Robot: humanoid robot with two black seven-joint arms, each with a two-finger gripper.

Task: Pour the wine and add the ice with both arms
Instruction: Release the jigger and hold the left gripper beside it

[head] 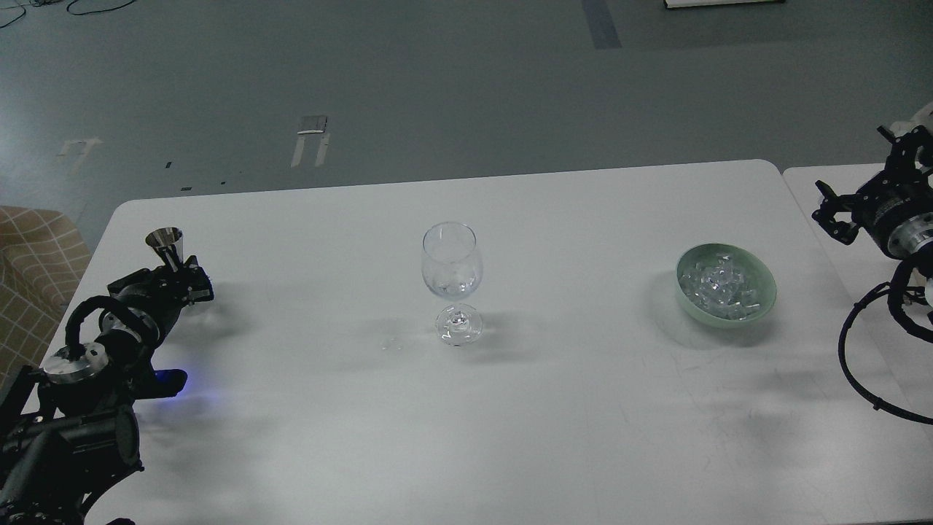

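Between the two sets of jaws, roughly midway along the white counter point(583, 408), stands the wine glass point(452, 281): upright, long axis vertical, mouth pointing up, foot flat on the surface. Something clear sits low in its bowl; whether that is wine or ice cannot be told.

Left gripper point(191, 281), at the far end of the left arm point(109, 343), is well to the left of the glass, over the counter's left edge. Its jaws are pinching a small metal measuring cup point(166, 244). Cup is upright, slightly tilted, long axis near vertical, open mouth pointing up and a little away from the jaws. Contents not visible.

Right gripper point(834, 211), on the right arm point(904, 226), is well to the right of the glass, above the seam to a second white table point(838, 182). Jaws spread, nothing between them, pointing left toward the counter.

Just left of and below the right jaws, apart from them, sits a pale green bowl point(758, 306), upright, holding a heap of ice point(718, 284), glassy chunks with no common orientation. A small clear glint point(391, 344) lies on the counter just left of the glass foot; too small to identify.
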